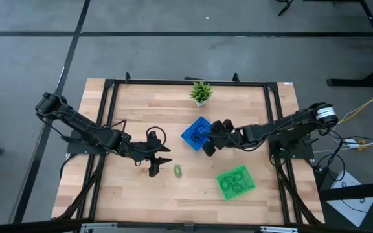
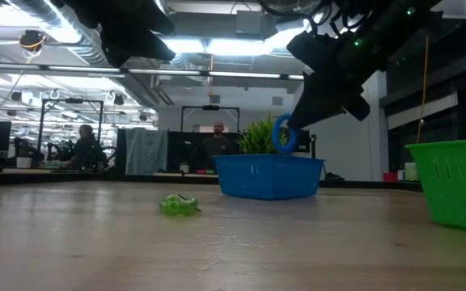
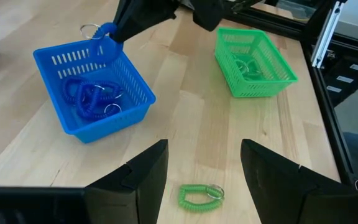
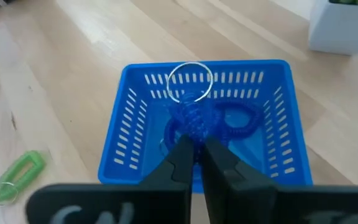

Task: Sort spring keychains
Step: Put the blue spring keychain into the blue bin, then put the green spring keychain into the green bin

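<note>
Right jaws (image 4: pixel 196 152) pinch blue keychain (image 4: pixel 191 115) above blue tray (image 4: pixel 129 99) (left jaws (image 3: pixel 204 171) spread).

Clearance/obstacles, tabletop:
- Green keychain (image 1: pixel 177 171) lies alone on bare wood; open approach all sides. Left gripper (image 1: pixel 158 160) well above it, fingers spread.
- Blue tray (image 1: pixel 197 134): top access blocked by right gripper (image 1: pixel 207 148) w/ blue keychain (image 4: pixel 193 118) pinched over it.
- Green tray (image 1: pixel 236 182): nothing above.
- Potted plant (image 1: pixel 201 92) near back edge, behind blue tray.
- Wide bare gap btwn trays.
</note>
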You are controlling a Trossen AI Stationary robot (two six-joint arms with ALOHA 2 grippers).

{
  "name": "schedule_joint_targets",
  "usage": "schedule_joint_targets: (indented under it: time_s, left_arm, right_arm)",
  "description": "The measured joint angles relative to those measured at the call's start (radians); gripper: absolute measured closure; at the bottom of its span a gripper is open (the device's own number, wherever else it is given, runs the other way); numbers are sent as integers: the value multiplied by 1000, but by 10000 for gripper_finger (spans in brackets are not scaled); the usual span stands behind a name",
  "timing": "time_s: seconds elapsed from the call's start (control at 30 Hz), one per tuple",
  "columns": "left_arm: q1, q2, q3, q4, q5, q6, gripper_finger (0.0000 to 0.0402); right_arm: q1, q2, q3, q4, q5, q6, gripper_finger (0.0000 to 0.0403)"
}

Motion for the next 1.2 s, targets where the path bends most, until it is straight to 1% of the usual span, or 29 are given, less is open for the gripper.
schedule_joint_targets:
  time_s: [0.2,0.33,0.77,1.07,1.2]
  left_arm:
    - [0,0,0,0,-16,0,206]
    - [0,0,0,0,-15,1,206]
    - [0,2,0,0,-15,1,206]
    - [0,2,0,0,-16,1,206]
    - [0,2,0,0,-16,4,206]
  right_arm:
    - [0,0,-8,24,0,1,383]
    - [0,0,-8,34,-23,3,364]
    - [-4,0,-8,39,-15,2,282]
    - [-7,0,-8,64,-13,0,211]
    - [-7,0,-8,91,18,-2,181]
